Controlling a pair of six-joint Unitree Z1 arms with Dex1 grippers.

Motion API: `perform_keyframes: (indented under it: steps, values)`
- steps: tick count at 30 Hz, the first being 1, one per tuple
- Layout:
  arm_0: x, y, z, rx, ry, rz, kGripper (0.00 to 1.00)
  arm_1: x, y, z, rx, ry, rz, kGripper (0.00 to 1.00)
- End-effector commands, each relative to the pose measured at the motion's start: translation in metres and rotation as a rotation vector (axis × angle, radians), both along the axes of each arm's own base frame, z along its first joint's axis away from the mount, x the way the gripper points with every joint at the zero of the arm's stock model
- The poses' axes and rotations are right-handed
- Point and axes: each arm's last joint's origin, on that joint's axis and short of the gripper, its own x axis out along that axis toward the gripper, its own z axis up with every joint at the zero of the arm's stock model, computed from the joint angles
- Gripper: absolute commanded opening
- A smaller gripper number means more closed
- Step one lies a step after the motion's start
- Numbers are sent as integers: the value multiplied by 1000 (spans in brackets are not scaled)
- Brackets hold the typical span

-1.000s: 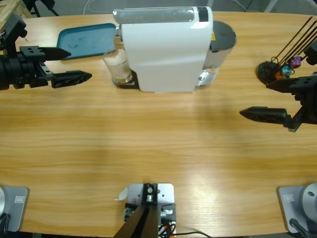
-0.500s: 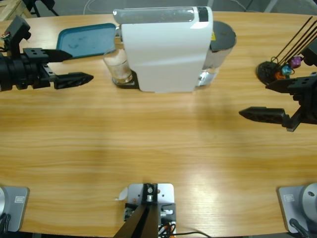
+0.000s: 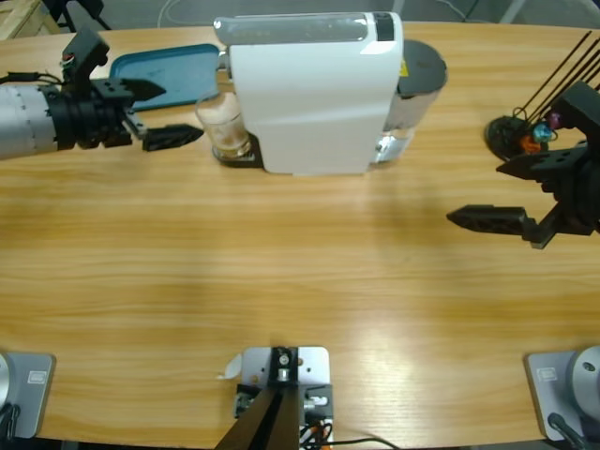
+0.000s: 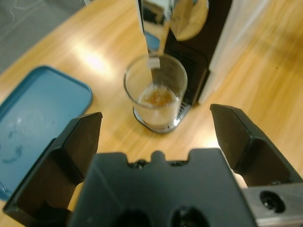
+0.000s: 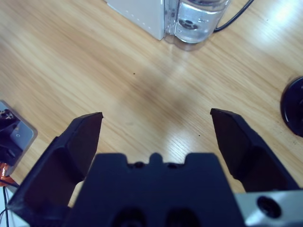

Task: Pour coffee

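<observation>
A shallow layer of coffee (image 4: 156, 96) sits in a glass (image 3: 221, 126) under the white coffee machine (image 3: 314, 94) at the table's far side. The left end effector (image 3: 161, 114), jaws wide, hangs just left of it; closing around the glass seems next. The right end effector (image 3: 502, 192) waits wide open, well apart.

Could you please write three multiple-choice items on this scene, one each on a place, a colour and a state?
1. Where does the glass stand?
A. on the tray
B. under the spout of the coffee machine
C. beside the capsule stand

2. What colour is the tray?
A. teal-blue
B. red
C. white

3. How is the left gripper?
A. shut on the glass
B. shut on nothing
C. open, short of the glass

Key: 1 B, the glass sits on the machine's drip plate; 2 A, both the high and left wrist views show it teal-blue; 3 C, its fingers stand wide apart with the glass ahead of them, untouched.
</observation>
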Motion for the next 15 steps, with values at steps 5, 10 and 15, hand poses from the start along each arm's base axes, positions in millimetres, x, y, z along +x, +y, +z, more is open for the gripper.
perform_keyframes:
  steps: [5, 10, 15]
  values:
    - [20, -13, -26, 1, 31, -148, 1000, 6, 6, -13, -47, 50, -11, 1000]
    - [29, -14, -28, -5, 9, -141, 1000, 8, 7, -14, -53, 57, -11, 1000]
    - [36, -20, -38, -10, 36, -167, 1000, 9, 8, -15, -58, 64, -10, 1000]
